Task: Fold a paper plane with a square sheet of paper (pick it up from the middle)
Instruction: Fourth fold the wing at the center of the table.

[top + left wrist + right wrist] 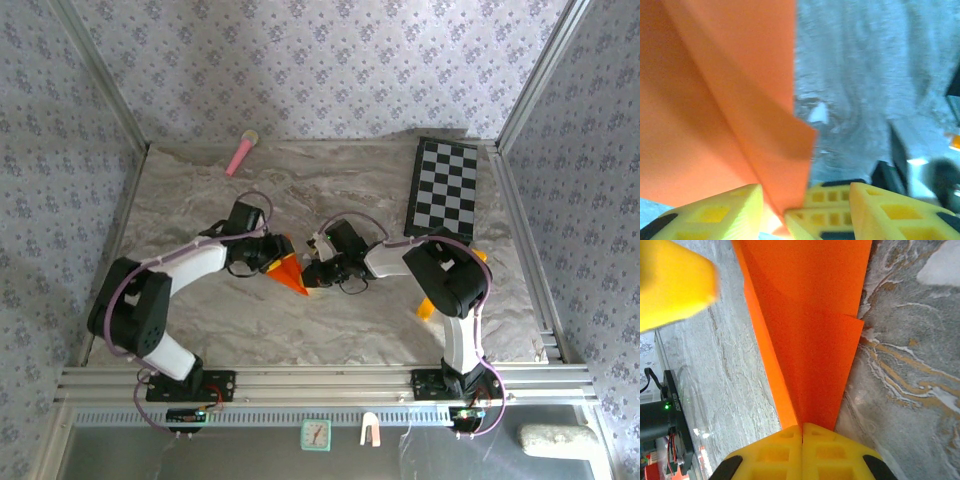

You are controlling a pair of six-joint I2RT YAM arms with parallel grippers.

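The square sheet of paper is folded into a bright orange pointed paper plane (pixel 288 272) with a centre ridge, lying mid-table between the two grippers. My right gripper (pixel 801 429) is shut on the plane's (pixel 815 340) narrow end, its yellow jaws pressed together over the ridge fold. From above, the right gripper (pixel 313 271) meets the plane from the right. My left gripper (pixel 267 255) is at the plane's left side. Its jaws (pixel 805 200) stand apart, open, with a corner of the orange paper (pixel 725 100) and the right gripper's fingertips (pixel 832 212) in the gap.
A black-and-white checkerboard (pixel 445 187) lies at the back right. A pink stick (pixel 242 152) rests by the back wall. A small yellow-orange block (pixel 427 306) sits beside the right arm. Patterned walls and metal rails enclose the marbled table (pixel 330 330).
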